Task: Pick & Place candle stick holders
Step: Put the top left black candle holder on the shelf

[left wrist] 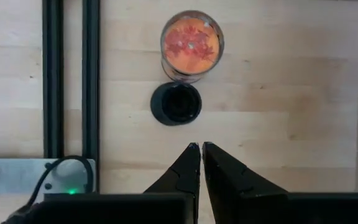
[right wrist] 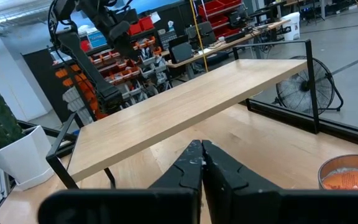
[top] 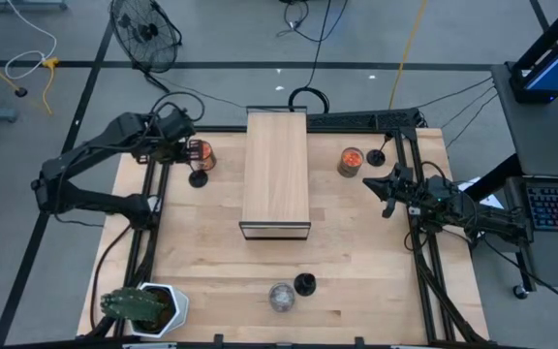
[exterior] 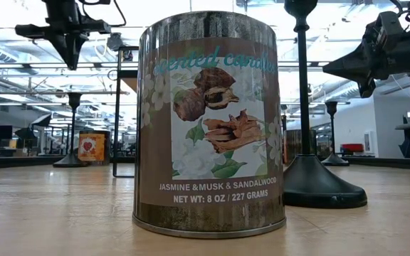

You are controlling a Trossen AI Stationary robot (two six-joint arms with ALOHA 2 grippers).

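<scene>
Fingers of the left gripper (left wrist: pixel 201 148) sit nearly pressed together, holding nothing, above one candle stick holder (left wrist: pixel 176 103) that stands touching an orange-topped tin (left wrist: pixel 191 43) near the tabletop's (top: pixel 356 281) far left corner. Right gripper (right wrist: pixel 202 146) fingers are pressed together at the right edge, near a second holder (top: pixel 377 156) and another tin (top: pixel 351 160). A third holder (top: pixel 304 284) stands by the silver round object (top: pixel 281 296) near the front edge.
</scene>
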